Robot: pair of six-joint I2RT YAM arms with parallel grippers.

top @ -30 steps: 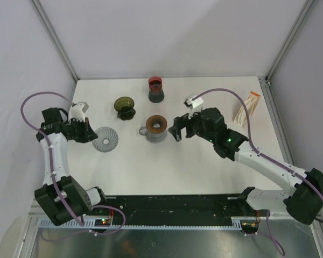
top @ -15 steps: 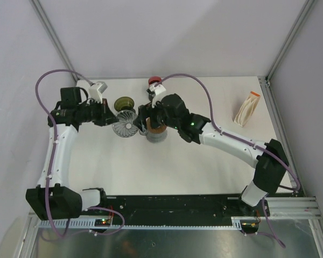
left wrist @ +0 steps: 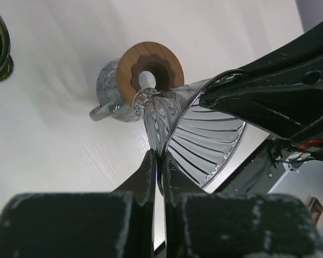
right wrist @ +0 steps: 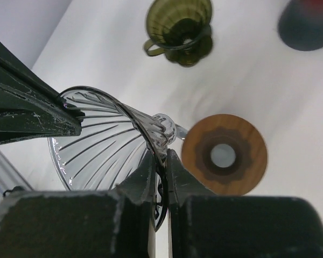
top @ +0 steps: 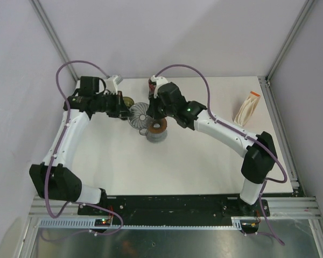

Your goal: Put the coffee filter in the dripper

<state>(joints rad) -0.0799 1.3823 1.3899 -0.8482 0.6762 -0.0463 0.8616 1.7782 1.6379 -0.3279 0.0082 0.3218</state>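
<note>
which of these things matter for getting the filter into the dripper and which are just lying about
In the job: clear ribbed cone, pinched by left pincer and right pincer; wood-collared dripper.
Lying about: green dripper; red and dark cup; tan rack at the right edge.

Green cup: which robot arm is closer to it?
Left. The left end effector is close beside the green cup, pinching the glass cone. The right end effector pinches the cone's other side, farther from the cup.
</note>
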